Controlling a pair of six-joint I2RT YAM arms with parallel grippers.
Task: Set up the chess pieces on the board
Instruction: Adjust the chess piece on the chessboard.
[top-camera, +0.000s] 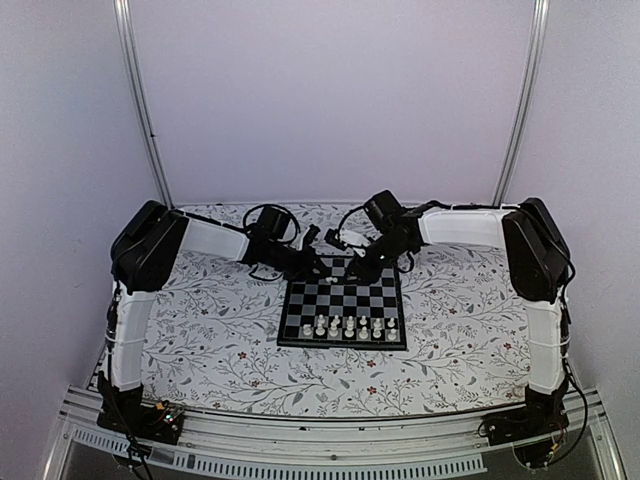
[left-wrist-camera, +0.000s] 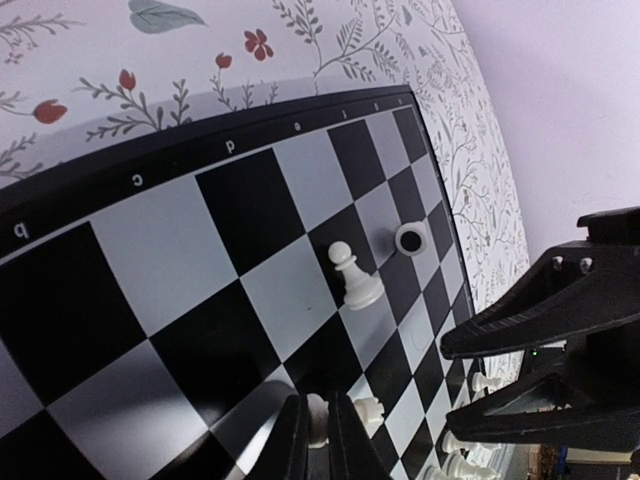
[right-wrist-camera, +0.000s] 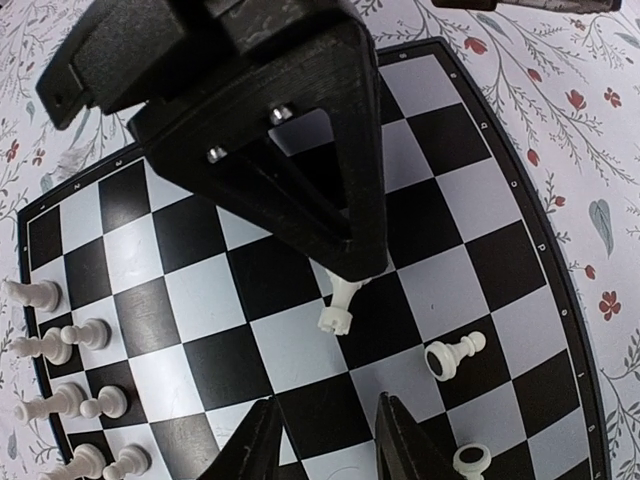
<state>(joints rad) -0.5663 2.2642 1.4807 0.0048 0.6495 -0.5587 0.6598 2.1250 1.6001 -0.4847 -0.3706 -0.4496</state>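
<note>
Two rows of white chess pieces (top-camera: 348, 327) stand along the board's (top-camera: 300, 300) near edge as the left gripper (left-wrist-camera: 320, 445), clamped on a rook, works over its far half, where two toppled pieces (right-wrist-camera: 455, 355) lie near the right gripper's (right-wrist-camera: 328, 415) parted, empty jaws.

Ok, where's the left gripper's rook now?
Centre of the right wrist view: rook pinched in the left gripper over the board, a toppled piece just to its right.

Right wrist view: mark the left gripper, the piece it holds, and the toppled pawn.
left gripper (right-wrist-camera: 352, 268): right wrist view, between its fingertips.
held piece (right-wrist-camera: 338, 308): right wrist view, its visible middle.
toppled pawn (right-wrist-camera: 460, 352): right wrist view, its stem.
</note>
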